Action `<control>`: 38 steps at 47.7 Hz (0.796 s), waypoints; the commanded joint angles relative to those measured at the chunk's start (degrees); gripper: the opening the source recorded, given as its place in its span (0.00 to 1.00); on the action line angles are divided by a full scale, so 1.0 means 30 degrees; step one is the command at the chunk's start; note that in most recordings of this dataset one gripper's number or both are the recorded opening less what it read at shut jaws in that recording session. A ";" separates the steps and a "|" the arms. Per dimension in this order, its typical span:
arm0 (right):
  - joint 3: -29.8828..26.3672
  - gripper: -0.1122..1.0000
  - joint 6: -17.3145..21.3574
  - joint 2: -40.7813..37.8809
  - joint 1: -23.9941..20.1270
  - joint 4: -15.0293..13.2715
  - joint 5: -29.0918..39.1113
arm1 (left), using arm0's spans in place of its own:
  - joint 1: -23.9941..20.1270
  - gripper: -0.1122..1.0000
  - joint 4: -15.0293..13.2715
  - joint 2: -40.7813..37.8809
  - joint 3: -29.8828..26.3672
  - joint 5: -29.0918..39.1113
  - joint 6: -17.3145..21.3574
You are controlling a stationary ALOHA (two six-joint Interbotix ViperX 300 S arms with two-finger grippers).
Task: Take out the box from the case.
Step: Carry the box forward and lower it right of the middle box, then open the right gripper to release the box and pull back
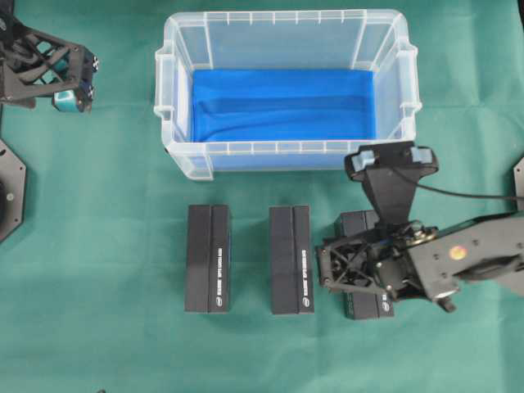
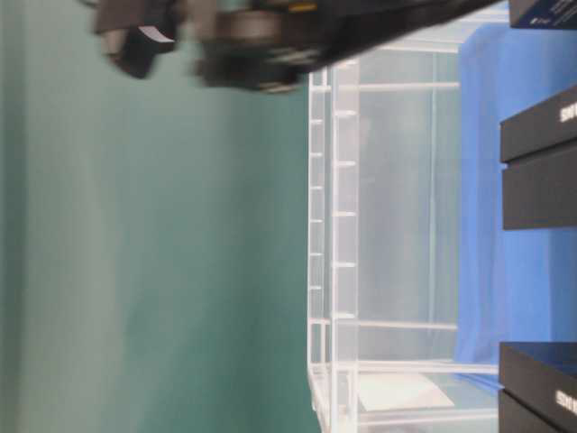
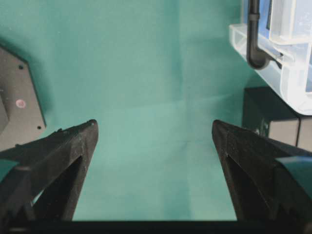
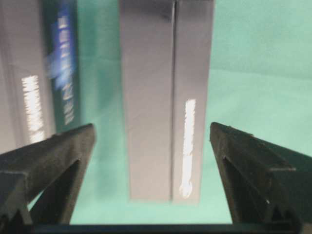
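With the case [image 1: 286,49] holding only its blue lining, the right hand [image 4: 152,170] hangs spread over the third box [image 4: 165,97] on the table [image 1: 98,344] (probably just released), the left hand [image 3: 153,161] spread and idle.

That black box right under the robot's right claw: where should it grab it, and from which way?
Judging by its pose, grip the rightmost black box across its narrow width, near mid-length, from straight above. It lies flat on the green cloth, its long sides free. The right gripper hangs open above it.
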State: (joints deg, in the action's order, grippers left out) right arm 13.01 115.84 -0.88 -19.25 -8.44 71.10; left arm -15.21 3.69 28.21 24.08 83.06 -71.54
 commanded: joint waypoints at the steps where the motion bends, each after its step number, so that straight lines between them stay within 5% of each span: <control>1: -0.1377 0.94 -0.0059 0.0937 0.0059 -0.0176 0.1113 | 0.0029 0.97 -0.0029 0.0205 -0.0176 -0.0059 0.0029; 20: -0.5771 0.92 -0.0732 0.1406 0.0117 -0.0732 0.5684 | 0.0029 0.97 -0.0029 0.0322 -0.0176 -0.0088 0.0000; 38: -0.5391 0.92 -0.1201 0.1729 0.0146 -0.0234 0.6006 | 0.0029 0.97 -0.0029 0.0352 -0.0176 -0.0088 0.0000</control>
State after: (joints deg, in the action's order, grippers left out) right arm -3.25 112.32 2.02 -18.46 -9.76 88.86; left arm -15.21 3.60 28.74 24.08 82.97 -71.54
